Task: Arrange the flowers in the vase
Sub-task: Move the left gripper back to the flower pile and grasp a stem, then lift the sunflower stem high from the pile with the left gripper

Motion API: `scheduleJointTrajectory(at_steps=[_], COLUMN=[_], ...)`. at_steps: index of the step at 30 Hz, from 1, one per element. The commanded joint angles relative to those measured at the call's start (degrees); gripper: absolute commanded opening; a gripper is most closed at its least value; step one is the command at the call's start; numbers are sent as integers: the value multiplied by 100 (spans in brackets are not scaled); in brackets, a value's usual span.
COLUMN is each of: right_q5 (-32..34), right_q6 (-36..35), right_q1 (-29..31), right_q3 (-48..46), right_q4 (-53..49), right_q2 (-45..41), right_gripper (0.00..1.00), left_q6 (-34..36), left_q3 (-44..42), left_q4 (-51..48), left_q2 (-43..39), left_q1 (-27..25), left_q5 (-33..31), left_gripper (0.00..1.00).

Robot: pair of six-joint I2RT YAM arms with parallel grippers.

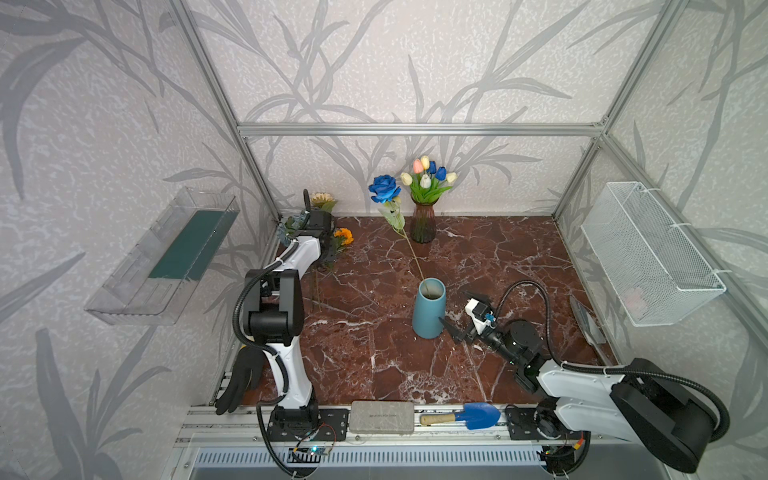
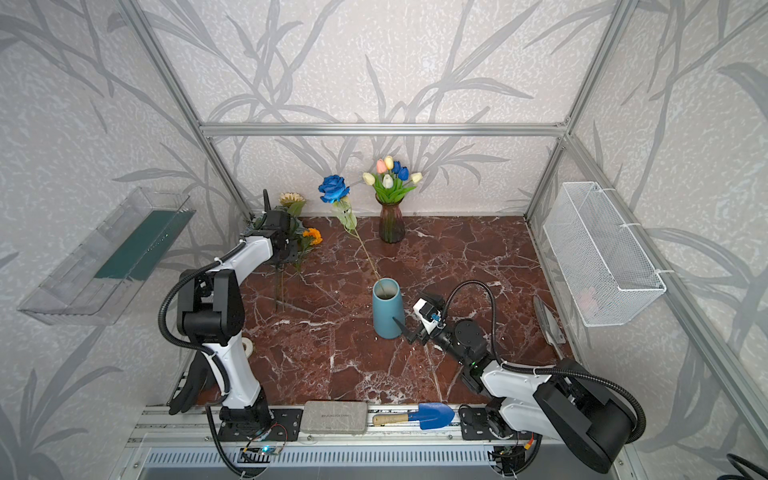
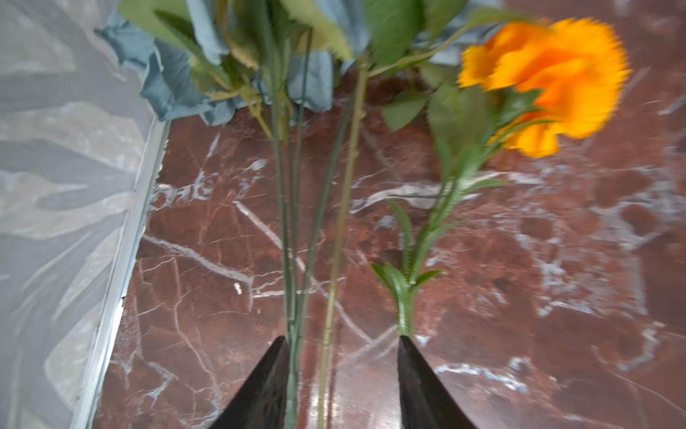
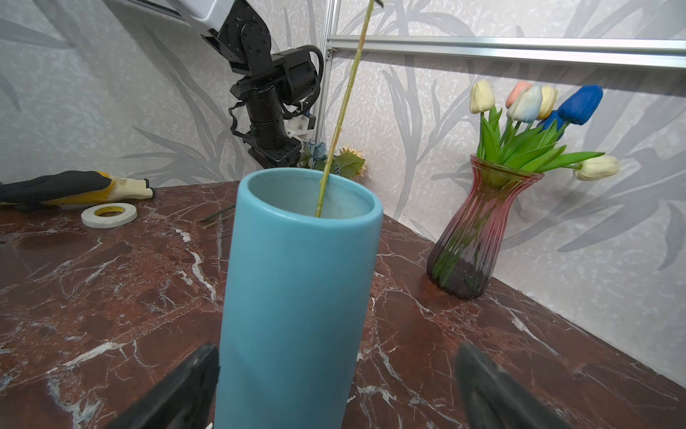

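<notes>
Left gripper point(image 3: 343, 340): jaws part open, straddling dusty-blue rose stems point(image 3: 293, 241). The orange bloom point(image 3: 549, 81) has its stem at one fingertip. Marble shows in the gap and nothing is clamped. Wall edge point(image 3: 122, 260) close beside, back-left of the blue vase point(image 1: 429, 309).
Right gripper point(image 1: 454, 306): spread wide, flanking the vase.
Deep-blue rose point(image 1: 384, 188) stands in the vase.
Marble table point(image 1: 374, 365) bare in front of the vase.
Grey case point(image 1: 381, 417): print unreadable.

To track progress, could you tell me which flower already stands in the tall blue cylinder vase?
The deep-blue rose: its stem leans in that vase; the other loose stems lie on the marble table.
</notes>
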Motion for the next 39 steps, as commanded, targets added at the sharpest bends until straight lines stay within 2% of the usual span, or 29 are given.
scheduleJointTrajectory(at_steps=[1, 2, 4, 9, 13, 15, 17, 20, 25, 29, 32, 39], right_q5=[-40, -45, -36, -27, -36, -49, -53, -41, -33, -36, -36, -38], right_q6=[2, -4, -2, -27, -27, -31, -31, -44, -53, -53, -38, -19], right_q1=[37, 37, 37, 40, 45, 46, 46, 46, 46, 46, 46, 46], right_q3=[48, 44, 35, 39, 40, 43, 47, 51, 48, 60, 47, 51], right_q4=[129, 129, 114, 39, 32, 32, 24, 24, 15, 13, 32, 50], right_q2=[-73, -73, -98, -152, -145, -143, -134, -134, -125, -125, -117, -103], right_gripper=[99, 99, 99, 99, 99, 99, 99, 99, 99, 99, 99, 99], left_q6=[247, 292, 419, 603, 667, 676, 703, 736, 787, 805, 766, 668], left_q3=[273, 352, 525, 906, 1117, 1198, 1228, 1297, 1415, 1415, 1285, 511], left_q4=[-347, -362, -414, -608, -673, -719, -700, -697, -752, -755, -706, -167], left_q2=[276, 347, 533, 881, 1087, 1176, 1238, 1336, 1404, 1301, 1061, -102], left_q1=[62, 74, 98, 122, 148, 157, 182, 210, 219, 220, 210, 109], left_q5=[-140, -134, -43, 55, 57, 12, 27, 108, 89, 125, 170, 416], left_gripper=[48, 48, 40, 27, 26, 23, 15, 15, 6, 0, 0, 0])
